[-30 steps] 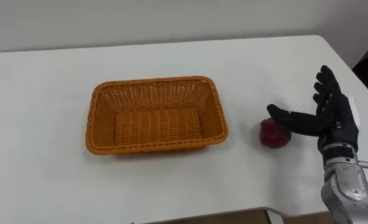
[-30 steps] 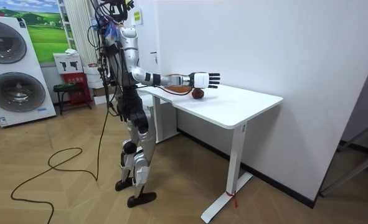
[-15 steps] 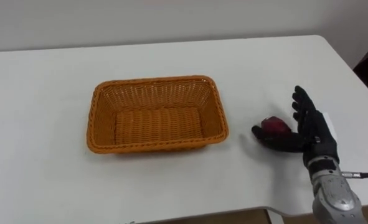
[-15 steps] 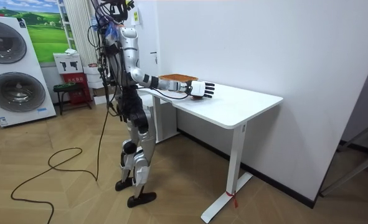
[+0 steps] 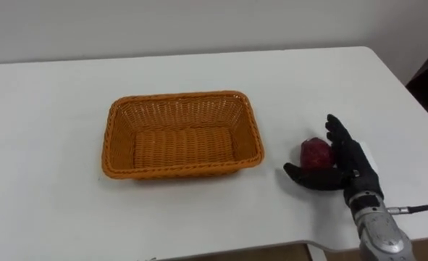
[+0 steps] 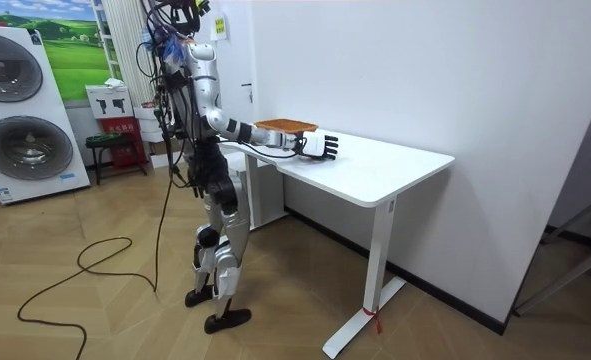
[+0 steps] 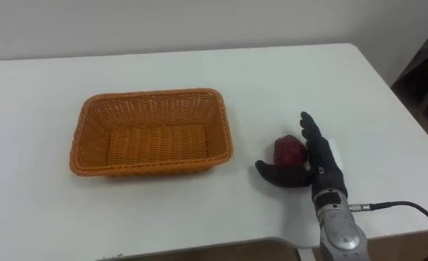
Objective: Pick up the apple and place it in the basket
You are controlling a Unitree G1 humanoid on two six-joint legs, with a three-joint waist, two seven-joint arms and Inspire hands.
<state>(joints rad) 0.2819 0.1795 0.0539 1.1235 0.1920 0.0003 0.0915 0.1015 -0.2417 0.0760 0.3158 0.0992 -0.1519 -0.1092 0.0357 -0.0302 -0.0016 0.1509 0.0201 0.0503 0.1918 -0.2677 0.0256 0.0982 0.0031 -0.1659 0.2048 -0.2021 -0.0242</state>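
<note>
A white bench (image 5: 199, 210) is standing against a white wall (image 6: 395, 70) on a wooden floor (image 6: 105, 320). At the room view's left, a white washing machine (image 6: 20, 120) is sitting beside a small dark stool (image 6: 103, 148), and a landscape picture (image 6: 45, 20) is showing above the machine.

Head eyes look down closely on the table (image 5: 40, 94), which the distant room view shares.

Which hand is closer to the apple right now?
Right. The right hand is open right beside the apple, fingers straight along its right side, thumb stretched across in front of it.
</note>
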